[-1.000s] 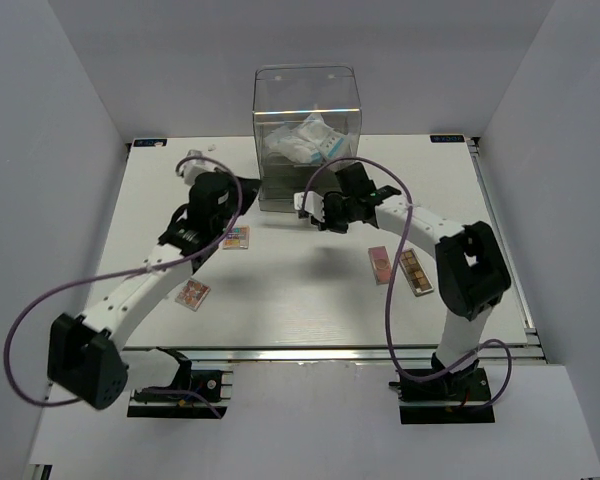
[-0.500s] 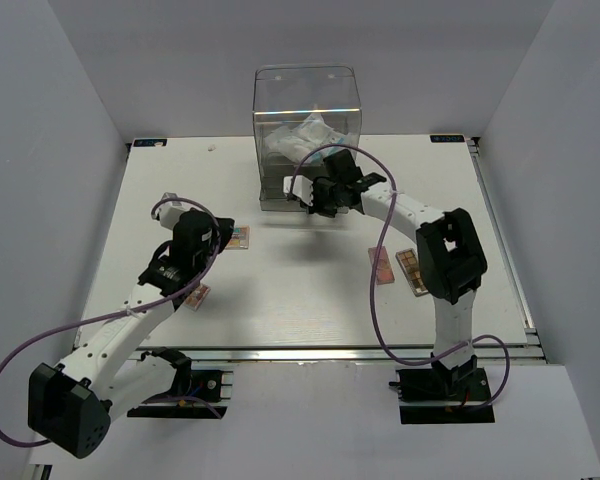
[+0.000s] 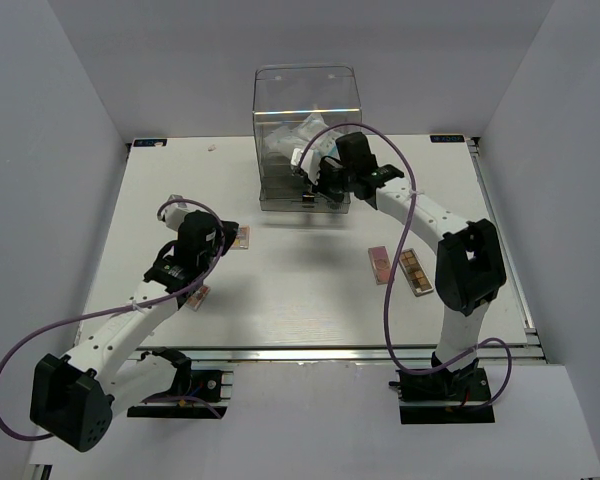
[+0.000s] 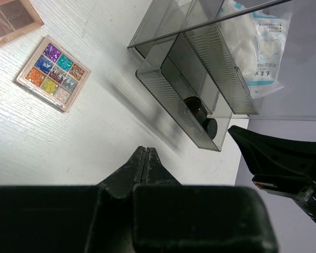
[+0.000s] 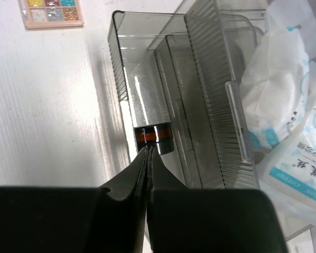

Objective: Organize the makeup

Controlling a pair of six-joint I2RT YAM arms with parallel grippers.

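Observation:
The clear drawer box stands at the back with its bottom drawer pulled out. A small round dark jar with an orange band and a black cylinder lie in that drawer. The white-blue packet sits in the box above. My right gripper is shut, its tips at the drawer's wall right beside the jar; it also shows in the top view. My left gripper is shut and empty, above the table near the multicolour palette.
A brown palette lies beside the multicolour one. This brown palette is partly under my left arm. A pink palette and a brown one lie at the right. White walls enclose the table.
My left arm has pulled back from beside the box toward the near left. My right gripper has moved up to the box's open bottom drawer.

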